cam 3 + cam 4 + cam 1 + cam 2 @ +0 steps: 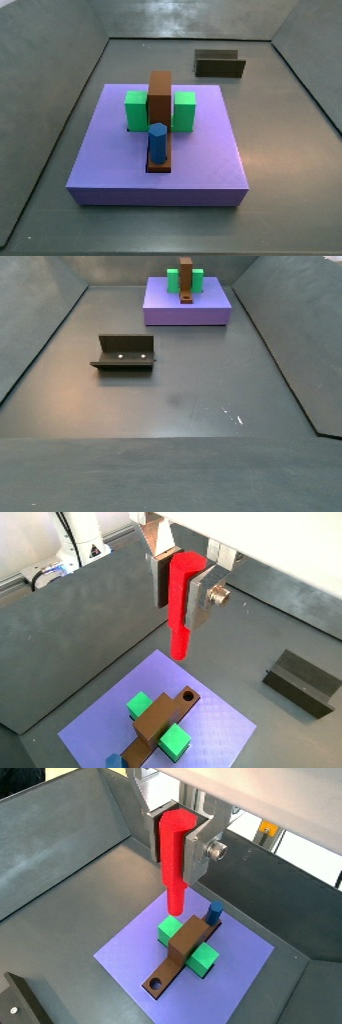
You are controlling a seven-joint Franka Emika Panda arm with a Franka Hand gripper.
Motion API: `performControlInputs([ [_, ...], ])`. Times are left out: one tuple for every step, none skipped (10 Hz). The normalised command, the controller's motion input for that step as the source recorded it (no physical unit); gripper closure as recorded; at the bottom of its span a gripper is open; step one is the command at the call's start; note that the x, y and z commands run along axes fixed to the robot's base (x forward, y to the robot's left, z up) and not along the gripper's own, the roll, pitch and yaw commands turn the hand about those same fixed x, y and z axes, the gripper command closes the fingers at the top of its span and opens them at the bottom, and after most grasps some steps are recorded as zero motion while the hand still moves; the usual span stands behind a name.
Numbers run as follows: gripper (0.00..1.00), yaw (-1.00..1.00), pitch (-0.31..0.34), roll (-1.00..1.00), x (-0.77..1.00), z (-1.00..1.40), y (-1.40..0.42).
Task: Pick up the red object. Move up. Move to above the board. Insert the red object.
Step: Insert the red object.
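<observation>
My gripper (pixel 178 617) is shut on the red object (pixel 185 602), a slim red peg hanging straight down between the silver fingers; both also show in a wrist view, the gripper (pixel 174 868) and the peg (pixel 173 858). It is held well above the floor. The brown board (pixel 160 720) lies below on a purple platform (pixel 221 727), with an open hole (pixel 189 697) at one end and a blue peg (pixel 211 911) at the other. The board shows in both side views (pixel 160 100) (pixel 187 276). The gripper is out of both side views.
Green blocks (pixel 136 110) (pixel 185 110) flank the board on the purple platform (pixel 120 160). The dark fixture (pixel 124 352) stands on the grey floor apart from the platform, also in a wrist view (pixel 303 680). Grey walls enclose the floor.
</observation>
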Motion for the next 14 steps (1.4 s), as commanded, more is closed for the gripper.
performControlInputs([
  [1.0,0.03,0.037,0.08,0.01,-0.13,0.11],
  [1.0,0.11,0.031,0.01,0.0,-0.26,0.45],
  [1.0,0.2,0.02,0.02,0.05,-0.32,0.57],
  [1.0,0.21,0.039,0.13,0.15,-0.29,0.52],
  [1.0,0.2,0.037,0.18,0.18,-0.32,0.51],
  [1.0,0.17,0.001,0.14,0.18,-0.51,0.35],
  [1.0,0.0,0.053,0.08,0.21,-0.67,0.0],
  [1.0,0.0,-0.019,0.08,0.0,-1.0,-0.33],
  [1.0,0.0,0.0,0.06,0.12,-1.0,-0.09],
  [1.0,0.0,0.0,0.06,0.18,-1.0,0.0],
  [1.0,0.0,0.0,0.0,0.22,-1.0,0.0],
  [1.0,0.0,0.0,0.0,0.11,-1.0,0.0],
  [1.0,-0.02,-0.059,-0.04,0.0,-0.99,0.0],
  [1.0,0.0,-0.12,0.0,-0.11,-0.88,-0.03],
])
